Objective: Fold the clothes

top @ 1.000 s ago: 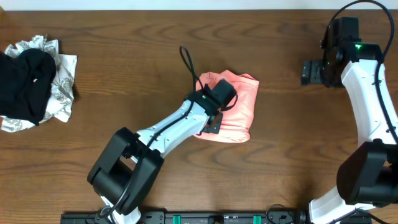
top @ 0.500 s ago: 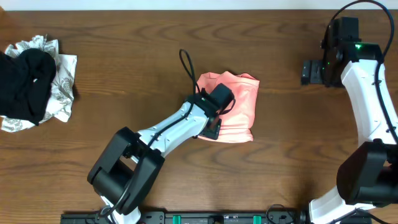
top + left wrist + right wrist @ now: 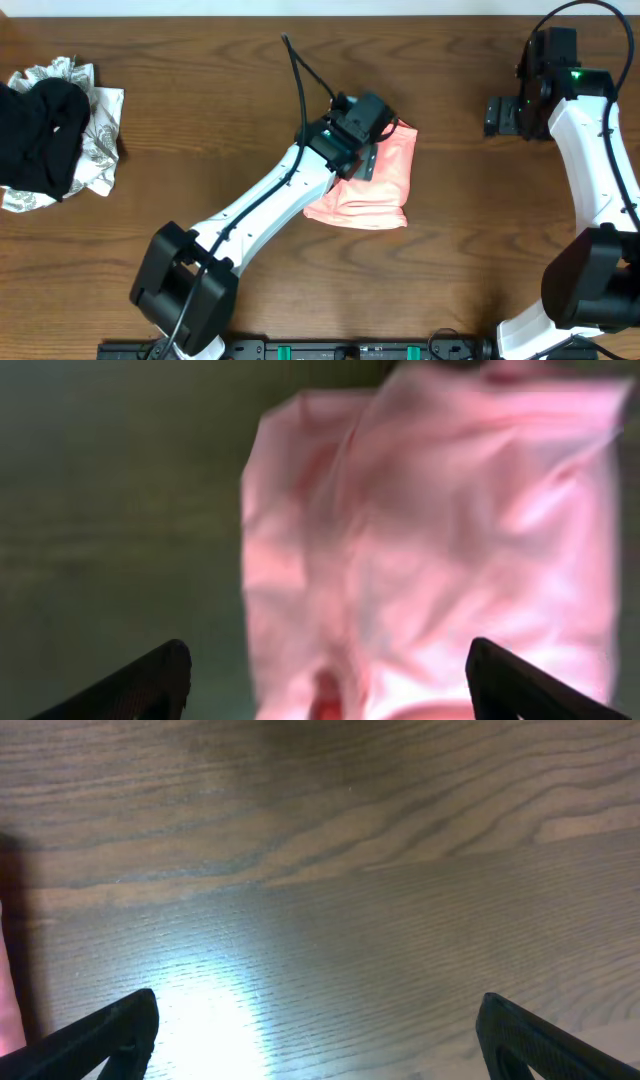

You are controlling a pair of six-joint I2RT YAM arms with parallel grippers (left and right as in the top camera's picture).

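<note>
**Operator:** What has changed?

**Technician:** One second ago the left gripper sat over the near-left edge of the salmon-pink soft fabric T-shirt. It is now over the far-left corner. Its fingers are spread and hold nothing. The bundle keeps its shape, so the last fold is probably released and folding looks nearly complete.

**Operator:** Where is the T-shirt?

**Technician:** It is folded compactly at the centre of the brown wooden tabletop, below and to the right of the gripper. The right gripper is spread and empty over bare wood, well apart.
</note>
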